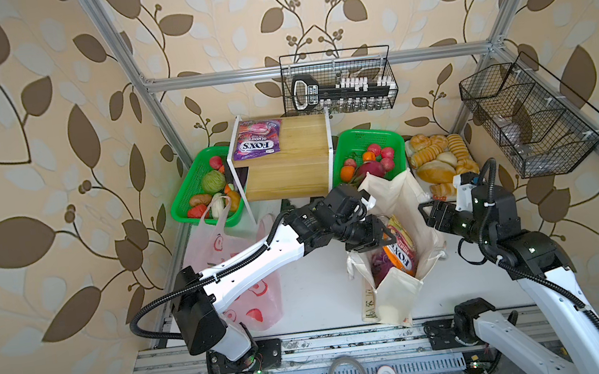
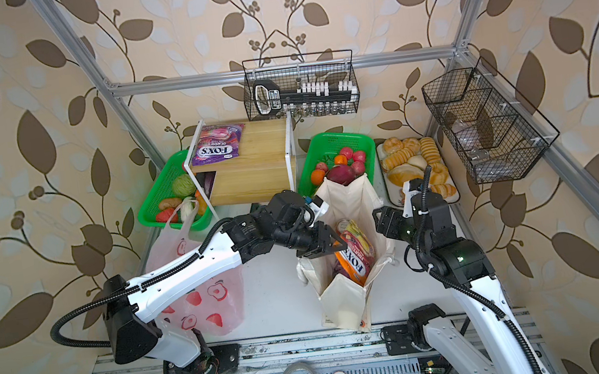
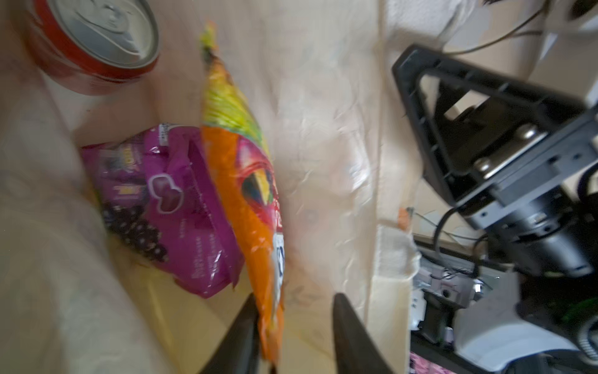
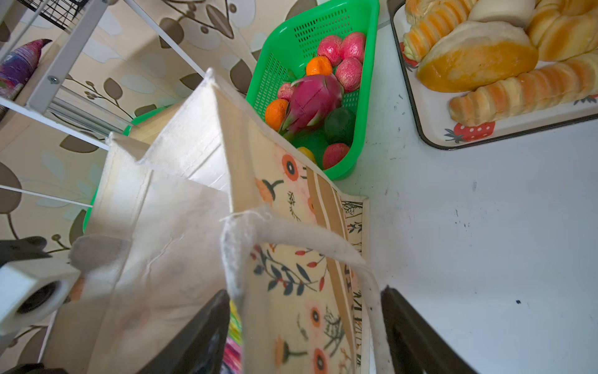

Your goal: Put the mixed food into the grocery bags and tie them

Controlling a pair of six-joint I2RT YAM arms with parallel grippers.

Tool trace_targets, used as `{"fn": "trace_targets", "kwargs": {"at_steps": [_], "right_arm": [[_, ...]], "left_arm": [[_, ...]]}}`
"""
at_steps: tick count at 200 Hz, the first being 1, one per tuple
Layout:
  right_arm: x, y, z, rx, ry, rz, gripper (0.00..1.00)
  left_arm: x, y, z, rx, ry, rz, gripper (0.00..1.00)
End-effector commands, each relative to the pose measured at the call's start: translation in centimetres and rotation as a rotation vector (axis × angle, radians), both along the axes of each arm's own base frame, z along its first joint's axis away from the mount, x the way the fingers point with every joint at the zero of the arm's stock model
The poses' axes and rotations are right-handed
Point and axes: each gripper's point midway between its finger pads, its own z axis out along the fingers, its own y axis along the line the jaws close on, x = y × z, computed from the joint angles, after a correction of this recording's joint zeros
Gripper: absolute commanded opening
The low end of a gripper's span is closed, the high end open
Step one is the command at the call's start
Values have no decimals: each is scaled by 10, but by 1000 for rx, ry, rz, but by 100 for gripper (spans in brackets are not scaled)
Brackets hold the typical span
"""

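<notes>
Far L: green basket (image 1: 197, 161) w/ veg in it. Just in front: thin pink bag (image 1: 262, 309), partly upright on the white table (image 1: 321, 282), partly under the L arm.

Middle: cream tote (image 1: 400, 292) standing up, mouth open. Inside it, in L wrist view: red can (image 3: 97, 42) standing up, purple packet (image 3: 181, 207) low down, orange FOX'S packet (image 3: 246, 200) on its edge by the tote wall. L gripper (image 3: 294, 299) over the tote mouth, fingers (image 3: 246, 330) apart, let go. 1 finger touching the orange packet's edge, no squeeze.

Behind the tote: 2nd green basket (image 1: 362, 139) w/ pink dragon fruit (image 4: 312, 98), an orange (image 4: 276, 113) + red fruit, not bagged yet.

R side: R gripper (image 4: 304, 291) at the tote's R wall, fingers spread wide, 1 inside the bag, 1 outside. Wall + strap (image 4: 377, 311) between them, not pinched. Far R: tray (image 4: 430, 136) of bread rolls (image 4: 475, 58).
</notes>
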Motion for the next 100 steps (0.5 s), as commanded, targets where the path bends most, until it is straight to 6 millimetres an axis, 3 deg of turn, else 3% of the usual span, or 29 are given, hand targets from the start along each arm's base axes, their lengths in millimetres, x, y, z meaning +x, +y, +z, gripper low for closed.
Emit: {"fn": "trace_targets", "kwargs": {"at_steps": [1, 28, 44, 56, 77, 100], "right_arm": [[1, 1, -7, -10, 16, 15, 74], [3, 4, -11, 1, 37, 29, 74], [2, 6, -12, 5, 48, 35, 74], [1, 5, -14, -1, 58, 33, 75], [-2, 3, -14, -9, 65, 33, 75], [-5, 4, -16, -9, 78, 40, 75]], "left_arm": [[-20, 35, 54, -15, -177, -40, 56], [-19, 50, 127, -201, -394, -1, 65], [-10, 66, 146, -203, -504, 72, 67], [4, 83, 141, -127, -556, 165, 68], [30, 116, 112, 67, -569, 318, 70], [42, 124, 86, 100, -479, 340, 73]]}}
